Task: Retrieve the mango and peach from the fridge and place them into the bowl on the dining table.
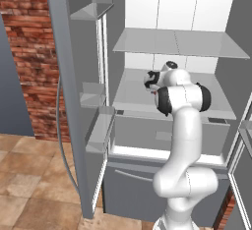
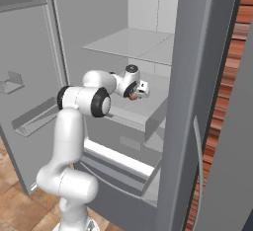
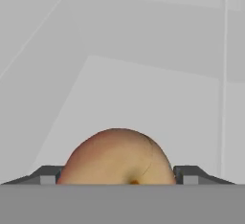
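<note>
Orange-pink peach, grey fridge with white interior

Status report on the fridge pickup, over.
Gripper open, one finger each side of the peach. Peach sits on the glass shelf inside the fridge, doors open. Nothing in the way.

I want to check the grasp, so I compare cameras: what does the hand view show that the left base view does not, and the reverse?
Hand view: the peach close up, between the tool's two tips; grip uncertain. Left base view: the white arm, the open fridge door with bins, the brick wall, the bottom drawer. Both: the fridge shelf under the tool.
</note>
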Tool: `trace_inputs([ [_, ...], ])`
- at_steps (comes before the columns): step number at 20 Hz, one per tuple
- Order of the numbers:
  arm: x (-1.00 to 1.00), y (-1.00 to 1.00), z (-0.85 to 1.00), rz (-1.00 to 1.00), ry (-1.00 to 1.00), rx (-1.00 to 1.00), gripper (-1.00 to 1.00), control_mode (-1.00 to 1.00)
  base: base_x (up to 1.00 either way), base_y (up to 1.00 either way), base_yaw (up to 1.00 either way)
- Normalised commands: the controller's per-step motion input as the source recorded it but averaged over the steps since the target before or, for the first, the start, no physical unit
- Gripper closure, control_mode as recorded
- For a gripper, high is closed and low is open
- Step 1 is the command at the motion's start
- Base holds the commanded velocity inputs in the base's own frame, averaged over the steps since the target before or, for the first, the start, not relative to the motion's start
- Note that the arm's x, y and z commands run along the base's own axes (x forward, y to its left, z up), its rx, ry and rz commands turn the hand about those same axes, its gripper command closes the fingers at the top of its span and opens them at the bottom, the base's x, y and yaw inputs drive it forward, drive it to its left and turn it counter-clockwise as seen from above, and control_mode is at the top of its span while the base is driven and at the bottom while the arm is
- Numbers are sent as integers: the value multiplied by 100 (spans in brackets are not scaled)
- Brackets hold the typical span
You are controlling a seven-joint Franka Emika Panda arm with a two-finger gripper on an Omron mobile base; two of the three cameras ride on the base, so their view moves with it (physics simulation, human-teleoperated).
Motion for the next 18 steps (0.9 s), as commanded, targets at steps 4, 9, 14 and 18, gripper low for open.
trace_inputs([
  [4,-6,1,-78,0,0,0,100,-100,0,0,0],
  [9,-16,3,-70,0,0,0,100,-100,0,0,0],
  [14,-22,1,-11,0,-1,0,100,-100,0,0,0],
  [18,-100,4,2,0,-1,0,100,-100,0,0,0],
])
